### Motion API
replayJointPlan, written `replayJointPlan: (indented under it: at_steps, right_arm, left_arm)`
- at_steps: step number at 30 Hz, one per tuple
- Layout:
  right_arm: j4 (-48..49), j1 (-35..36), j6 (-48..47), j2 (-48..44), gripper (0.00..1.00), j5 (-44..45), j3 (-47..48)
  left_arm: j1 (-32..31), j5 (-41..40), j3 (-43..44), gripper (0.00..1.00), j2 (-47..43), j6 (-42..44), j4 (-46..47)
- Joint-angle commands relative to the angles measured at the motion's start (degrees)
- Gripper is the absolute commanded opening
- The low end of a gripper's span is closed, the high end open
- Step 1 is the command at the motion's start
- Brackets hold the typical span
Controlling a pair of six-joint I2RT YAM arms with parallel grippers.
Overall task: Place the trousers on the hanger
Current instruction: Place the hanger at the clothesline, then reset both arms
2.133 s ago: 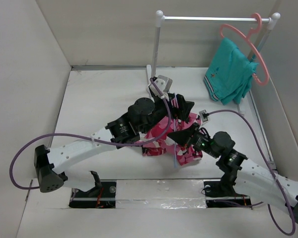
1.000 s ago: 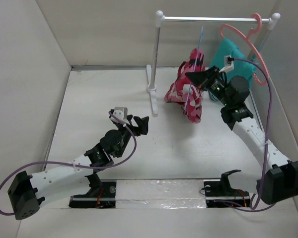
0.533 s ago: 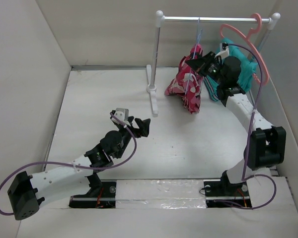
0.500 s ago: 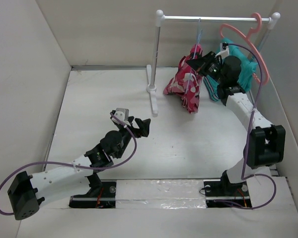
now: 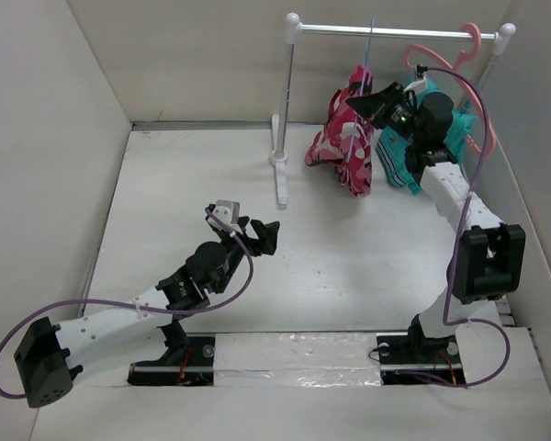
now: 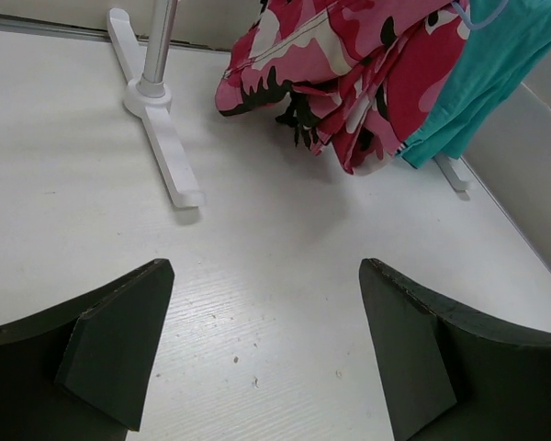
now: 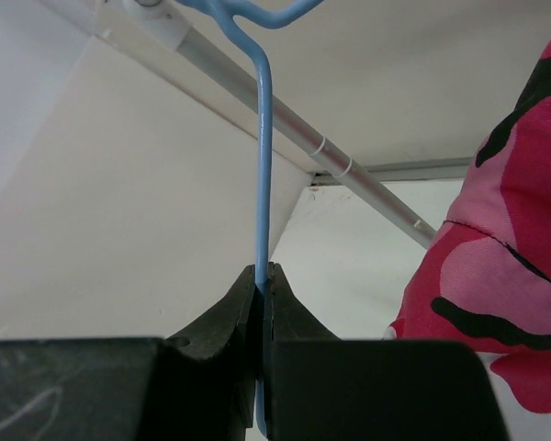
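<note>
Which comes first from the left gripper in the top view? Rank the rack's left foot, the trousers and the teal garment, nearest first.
From the left gripper:
1. Rack's left foot, just beyond it.
2. Trousers, hanging farther back and right.
3. Teal garment, farthest right, past the trousers.

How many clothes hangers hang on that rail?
2. The light-blue wire hanger, carrying the camouflage trousers, is mid-rail; the salmon-pink plastic hanger, with a teal garment, at the right end.

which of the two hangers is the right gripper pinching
The thin light-blue wire hanger carrying the camouflage trousers; the thicker salmon-pink hanger holds the teal garment.
</note>
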Motion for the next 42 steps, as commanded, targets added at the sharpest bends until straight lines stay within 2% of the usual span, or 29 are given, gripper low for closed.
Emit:
replayJointPlan:
  at_steps: [1,14,23,25,27,28,30,31,34,36,37,38,40,42]
  right_arm:
    - [13.3,-1.1,-0.9,-4.5,0.0,-0.6,1.7]
    - [9.5,-5.7,-0.1,3.1,0.0,-1.8,7.0]
    - [14.0,-6.8,0.2,3.5,0.0,-4.1,1.1]
    - [14.1,-7.4,-1.3,2.0,0.17,-4.1,-0.8]
    - [14.2,-7.4,-2.3,-0.8,0.38,-3.6,-3.7]
    - [14.5,-7.4,-3.0,-1.9,0.55,-3.5,-4.7]
    - [13.5,-7.9,-4.5,-4.4,0.71,-3.2,-7.5]
    - [12.2,-7.9,-7.3,-7.2,0.82,-2.5,-8.1]
    - [4.9,-7.9,-15.1,-14.8,0.85,0.7,-12.1]
    - [-1.5,-7.3,-19.9,-19.3,1.0,4.6,-14.8]
    - [-3.7,-6.6,-24.8,-21.6,1.0,5.9,-17.7]
    - [-8.0,-6.6,-26.9,-25.9,1.0,7.0,-19.3]
    - [-10.6,-5.1,-31.6,-30.6,1.0,8.7,-23.2]
    - [-12.8,-4.5,-33.1,-38.1,1.0,8.2,-30.6]
  left_arm:
    - [0.2,0.3,2.7,0.81,-0.1,-0.5,1.6]
    - [0.2,-0.4,2.5,0.82,-0.5,-0.1,1.7]
    - [0.2,-1.1,3.0,0.83,0.0,-0.1,0.9]
    - [0.2,-1.3,2.6,0.84,-0.4,-0.2,1.2]
    - [0.2,-1.4,2.6,0.84,-0.7,-0.3,1.1]
    - [0.2,-1.3,2.7,0.85,-0.8,-0.3,1.1]
    - [0.2,-0.8,2.5,0.85,-0.7,-0.4,1.5]
    - [0.2,-0.9,2.5,0.85,-0.6,-0.3,1.6]
    - [0.2,-1.1,3.2,0.86,0.1,-0.6,0.4]
    - [0.2,-0.9,3.2,0.86,0.3,-0.7,0.9]
    - [0.2,-1.0,2.9,0.86,0.5,-0.6,1.1]
    - [0.2,-1.1,3.1,0.86,0.7,-0.6,1.1]
    - [0.2,-1.2,3.3,0.86,0.9,-0.9,0.5]
    - [0.2,-1.6,2.9,0.86,1.0,-0.9,1.2]
